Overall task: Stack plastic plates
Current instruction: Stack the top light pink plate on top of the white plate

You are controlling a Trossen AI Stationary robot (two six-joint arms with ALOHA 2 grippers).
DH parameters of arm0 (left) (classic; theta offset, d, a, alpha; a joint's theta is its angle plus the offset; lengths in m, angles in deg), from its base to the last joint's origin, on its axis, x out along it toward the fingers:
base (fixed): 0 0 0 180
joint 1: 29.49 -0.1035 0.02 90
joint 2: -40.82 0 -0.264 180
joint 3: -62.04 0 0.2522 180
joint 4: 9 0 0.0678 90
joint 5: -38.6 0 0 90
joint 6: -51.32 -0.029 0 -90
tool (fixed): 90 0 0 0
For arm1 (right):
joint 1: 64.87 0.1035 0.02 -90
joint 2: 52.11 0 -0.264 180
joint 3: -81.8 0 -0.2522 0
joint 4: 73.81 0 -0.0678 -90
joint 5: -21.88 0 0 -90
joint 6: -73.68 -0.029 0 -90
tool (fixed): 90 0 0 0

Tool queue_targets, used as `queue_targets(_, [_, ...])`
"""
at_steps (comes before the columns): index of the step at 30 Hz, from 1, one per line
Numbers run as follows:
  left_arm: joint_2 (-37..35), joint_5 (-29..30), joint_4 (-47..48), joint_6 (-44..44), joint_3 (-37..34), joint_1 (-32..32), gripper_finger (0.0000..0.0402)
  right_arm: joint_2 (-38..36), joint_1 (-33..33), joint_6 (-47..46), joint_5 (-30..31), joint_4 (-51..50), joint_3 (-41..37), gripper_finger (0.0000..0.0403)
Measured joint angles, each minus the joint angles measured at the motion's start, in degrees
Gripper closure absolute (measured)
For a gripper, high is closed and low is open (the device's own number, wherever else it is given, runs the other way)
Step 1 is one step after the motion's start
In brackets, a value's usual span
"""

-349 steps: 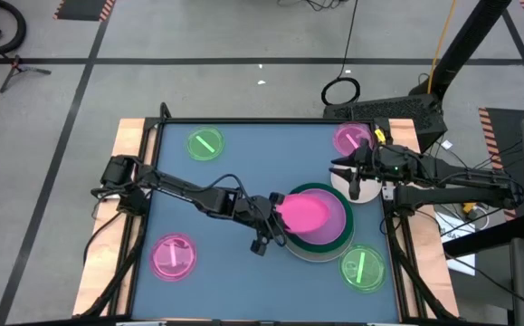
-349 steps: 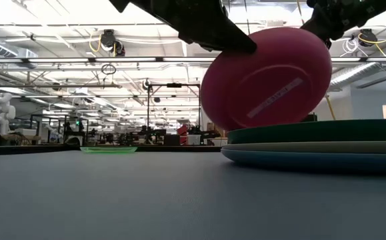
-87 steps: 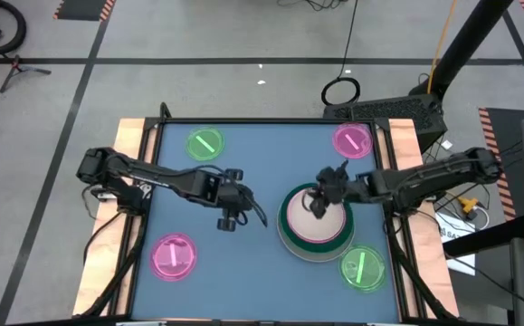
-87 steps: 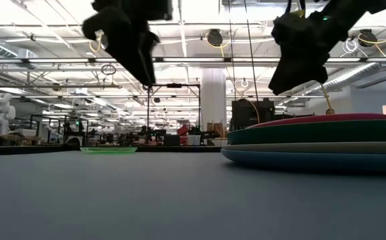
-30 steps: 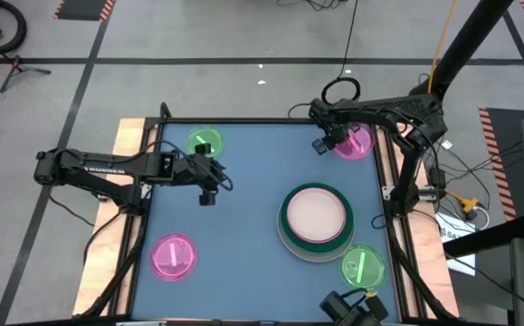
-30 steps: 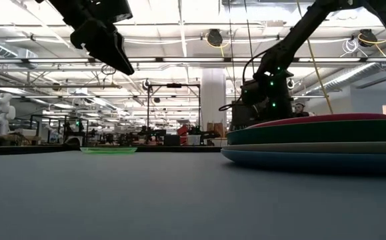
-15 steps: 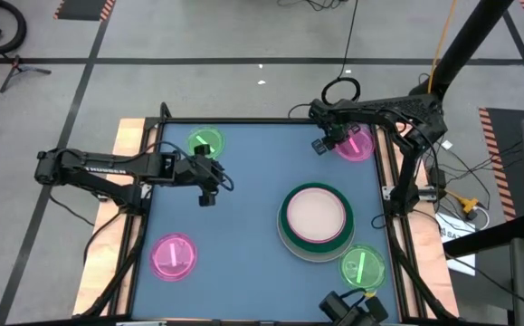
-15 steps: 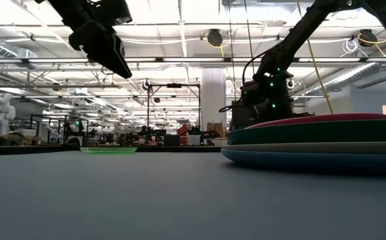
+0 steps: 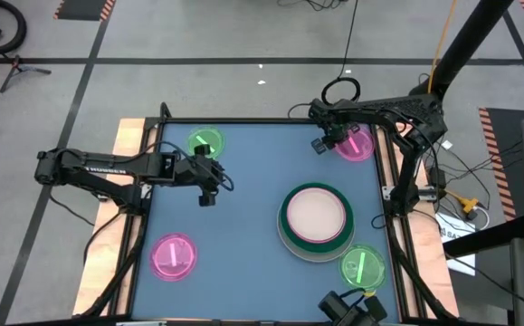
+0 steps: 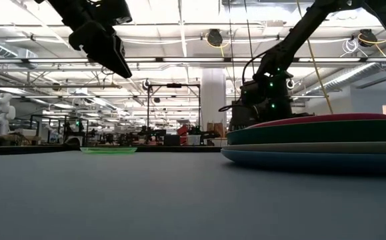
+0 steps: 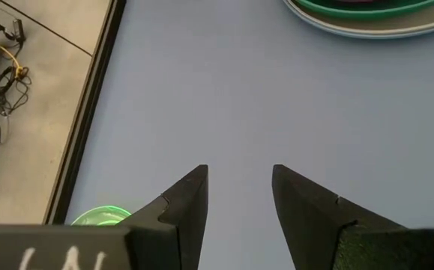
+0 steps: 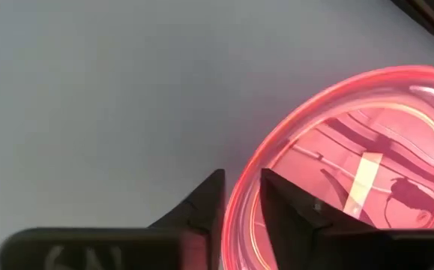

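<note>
A blue-grey tabletop (image 9: 243, 235) holds the central plate stack (image 9: 315, 220). Beyond it, the right gripper (image 12: 240, 196) pinches a translucent pink plate's (image 12: 351, 180) rim. Left gripper (image 11: 239, 195), spread and empty, hovers near the small green plate (image 9: 205, 143), partly hidden.

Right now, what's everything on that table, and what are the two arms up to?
Stack of plates: one pile, cream-pink plate on top, green, pale and blue rims below, right of the table's middle.
Small green plates: two, translucent with a pale stripe, one at the far left, one at the near right.
Small pink plates: two, translucent with a stripe, one at the near left, one at the far right.
Table: one, blue-grey top, wooden edges.
Left gripper: open, empty, beside the far-left green plate.
Right gripper: fingers either side of the far-right pink plate's rim.
</note>
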Motion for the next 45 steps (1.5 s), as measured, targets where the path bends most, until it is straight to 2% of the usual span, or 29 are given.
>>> queue_targets(6, [0.0, 0.0, -0.2, 0.0, 0.0, 0.0, 0.0245, 0.0, 0.3, 1.1, -0.1, 1.0, 0.0, 0.0396])
queue_targets(13, [0.0, 0.0, -2.5, -0.9, 0.0, 0.0, 0.0245, -4.1, 3.0, 1.9, -0.1, 0.9, 0.0, 0.0392])
queue_targets(20, [0.0, 0.0, -2.7, -1.1, 0.0, 0.0, 0.0245, -14.6, 9.7, 2.4, 0.0, 0.7, 0.0, 0.0400])
queue_targets(28, [0.0, 0.0, -3.2, -1.0, 0.0, 0.0, 0.0245, -28.0, 24.5, 2.6, -0.7, -0.6, 0.0, 0.0402])
queue_targets(32, [0.0, 0.0, -3.5, -0.9, 0.0, 0.0, 0.0245, -32.4, 33.3, 0.8, -6.3, -1.8, 0.0, 0.0402])
queue_targets(35, [0.0, 0.0, -3.5, -0.7, 0.0, 0.0, 0.0245, -33.6, 40.3, -2.4, -9.4, -2.8, 0.0, 0.0402])
queue_targets(40, [0.0, 0.0, -3.5, -0.5, 0.0, 0.0, 0.0245, -32.9, 51.1, -11.1, -9.4, -4.9, 0.0, 0.0402])
queue_targets(45, [0.0, 0.0, -3.7, -0.4, 0.0, 0.0, 0.0245, -29.5, 58.8, -17.7, -9.2, -4.5, 0.0, 0.0402])
